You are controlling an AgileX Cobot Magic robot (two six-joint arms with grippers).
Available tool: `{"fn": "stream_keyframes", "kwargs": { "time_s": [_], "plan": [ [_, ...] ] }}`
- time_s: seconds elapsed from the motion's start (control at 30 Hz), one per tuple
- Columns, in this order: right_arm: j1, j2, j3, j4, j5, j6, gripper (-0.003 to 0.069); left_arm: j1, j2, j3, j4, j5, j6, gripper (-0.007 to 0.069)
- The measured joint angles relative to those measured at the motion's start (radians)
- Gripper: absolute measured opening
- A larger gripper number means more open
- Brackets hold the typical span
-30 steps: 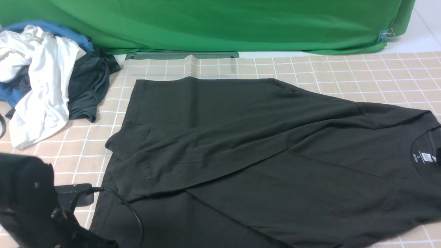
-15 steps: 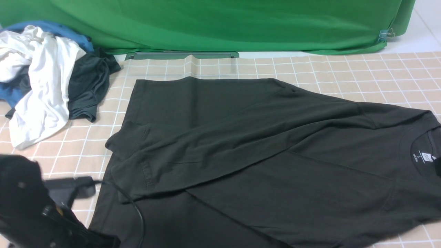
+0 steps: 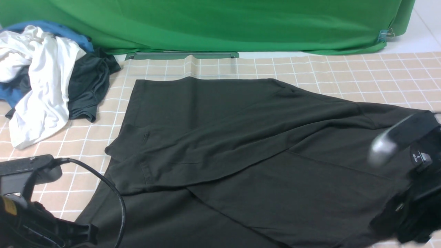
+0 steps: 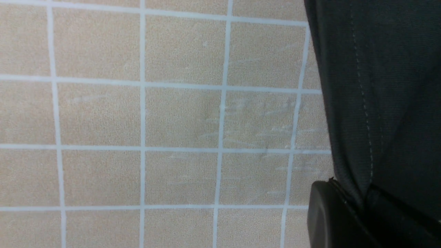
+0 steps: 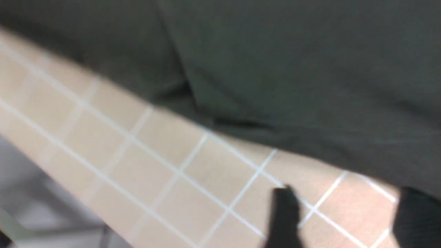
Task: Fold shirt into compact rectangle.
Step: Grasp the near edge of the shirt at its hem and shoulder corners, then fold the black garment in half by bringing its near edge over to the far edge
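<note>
Black shirt lies spread flat on the counter, filling centre to right of the front view. Its long axis runs left-right across the frame, dipping a bit toward lower right. The collar points right, with the white neck label near the right edge; the hem is at the left side. The far half is folded over toward the near side, and a sleeve lies on top at centre left.

Left gripper, lower right of the left wrist view, is clamped on the stitched hem edge, with fabric pinched between the two black pads. The left arm sits at lower left of the front view, trailing a black cable.

Right gripper has its fingers spread apart with only counter grid between them, right beside the shirt's edge and holding nothing. That view is blurred. In the front view the right arm is a blur over the collar area.

Upper left holds a clothes pile: white garment, dark grey-teal garment, blue garment. A green cloth runs across the top.
</note>
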Motion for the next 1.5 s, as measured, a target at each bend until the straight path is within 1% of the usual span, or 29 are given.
{"fn": "stream_keyframes", "kwargs": {
  "time_s": [0.1,0.17,0.33,0.57,0.7,0.73,0.77,0.8,0.83,0.87,0.9,1.03,1.13,1.2,1.33,1.43,1.5],
  "plan": [
    [0.082,0.07,0.011,-0.072,-0.042,0.0,0.0584,0.0,-0.001,0.0,0.0,0.0,0.0,0.0033],
    [0.134,0.131,0.012,-0.117,-0.085,0.0,0.061,0.0,-0.001,-0.001,0.0,-0.004,0.0,0.0033],
    [0.19,0.246,0.012,-0.176,-0.141,-0.002,0.0605,0.0,-0.001,-0.001,-0.001,-0.018,0.0,0.0033],
    [0.196,0.366,0.014,-0.21,-0.233,-0.006,0.0562,0.0,-0.001,-0.001,-0.007,-0.045,0.0,0.0034],
    [0.196,0.4,0.013,-0.218,-0.262,-0.023,0.0481,0.0,-0.001,-0.003,-0.009,-0.066,-0.002,0.0034],
    [0.196,0.405,0.01,-0.221,-0.266,-0.025,0.0435,0.0,-0.001,-0.003,-0.012,-0.07,-0.004,0.0034],
    [0.196,0.408,0.009,-0.223,-0.278,-0.027,0.0317,0.0,-0.001,-0.003,-0.019,-0.082,-0.006,0.0034],
    [0.196,0.408,0.008,-0.224,-0.284,-0.027,0.0253,0.0,-0.001,-0.003,-0.023,-0.086,-0.006,0.0034],
    [0.196,0.409,0.008,-0.225,-0.288,-0.027,0.0171,0.0,-0.001,-0.004,-0.031,-0.09,-0.006,0.0034],
    [0.196,0.409,0.006,-0.226,-0.287,-0.027,0.0113,0.0,-0.001,-0.005,-0.035,-0.095,-0.008,0.0034],
    [0.196,0.409,0.002,-0.229,-0.282,-0.027,0.0084,0.0,-0.001,-0.009,-0.036,-0.097,-0.014,0.0034],
    [0.196,0.391,-0.011,-0.241,-0.228,-0.027,0.0076,0.0,0.0,-0.054,-0.029,-0.108,-0.065,0.0034],
    [0.196,0.344,-0.035,-0.269,-0.178,-0.027,0.0076,0.0,0.017,-0.11,0.003,-0.119,-0.113,0.0034],
    [0.188,0.286,-0.072,-0.293,-0.14,-0.027,0.0076,0.01,0.069,-0.185,0.028,-0.141,-0.136,0.0034],
    [0.15,0.253,-0.155,-0.3,-0.107,-0.026,0.0076,0.041,0.175,-0.296,0.023,-0.185,-0.141,0.0034],
    [0.106,0.266,-0.231,-0.303,-0.096,-0.036,0.0076,0.062,0.276,-0.396,-0.004,-0.217,-0.13,0.0034],
    [0.062,0.311,-0.323,-0.305,-0.088,-0.08,0.0076,0.08,0.392,-0.514,-0.026,-0.244,-0.125,0.0034]
  ]
}}
